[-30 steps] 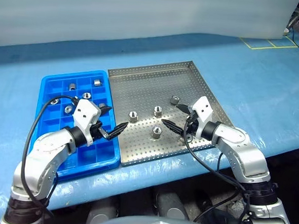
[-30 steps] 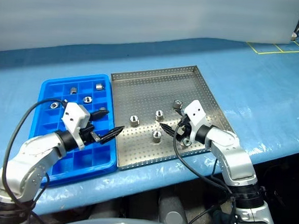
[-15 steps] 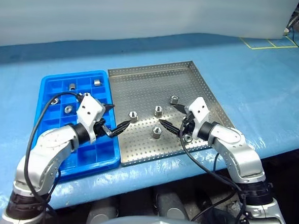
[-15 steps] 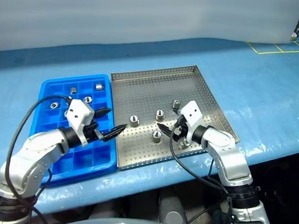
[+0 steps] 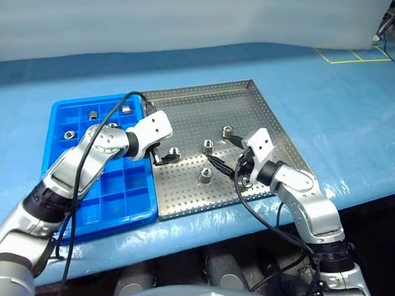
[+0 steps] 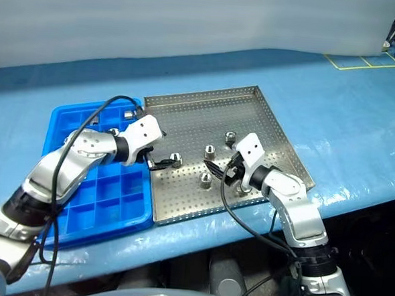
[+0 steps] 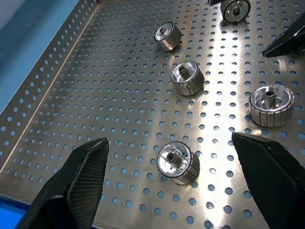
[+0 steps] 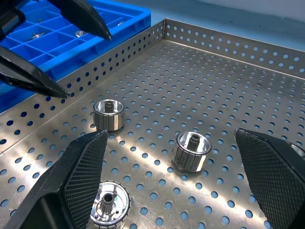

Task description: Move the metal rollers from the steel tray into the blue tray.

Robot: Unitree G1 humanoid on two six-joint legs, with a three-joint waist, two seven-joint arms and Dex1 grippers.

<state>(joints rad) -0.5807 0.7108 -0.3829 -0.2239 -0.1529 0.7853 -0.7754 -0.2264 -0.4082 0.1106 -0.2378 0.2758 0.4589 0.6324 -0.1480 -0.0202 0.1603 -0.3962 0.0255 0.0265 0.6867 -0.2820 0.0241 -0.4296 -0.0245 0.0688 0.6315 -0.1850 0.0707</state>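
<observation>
The steel tray (image 5: 206, 108) holds several metal rollers. My left gripper (image 5: 167, 154) hangs open over the tray's left part. One roller (image 7: 178, 162) stands between its spread fingers without touching them. My right gripper (image 5: 224, 151) is open above the tray's right part and points left at a second roller (image 8: 190, 150). A third roller (image 5: 206, 175) stands nearer the front rim. Another roller (image 5: 229, 131) sits further back, by the right hand. The blue tray (image 5: 124, 190) lies left of the steel tray with several rollers in its far compartments, one being (image 5: 126, 108).
Both trays rest on a blue-covered table (image 5: 334, 109) whose front edge runs just below them. A black cable loops along each arm. The left gripper's fingers (image 8: 33, 76) show in the right wrist view, above the steel tray's left rim.
My left arm swung right and forward from above the blue tray to over the steel tray's left part, and its wrist rolled. The right gripper has stayed put, and both are still open.
</observation>
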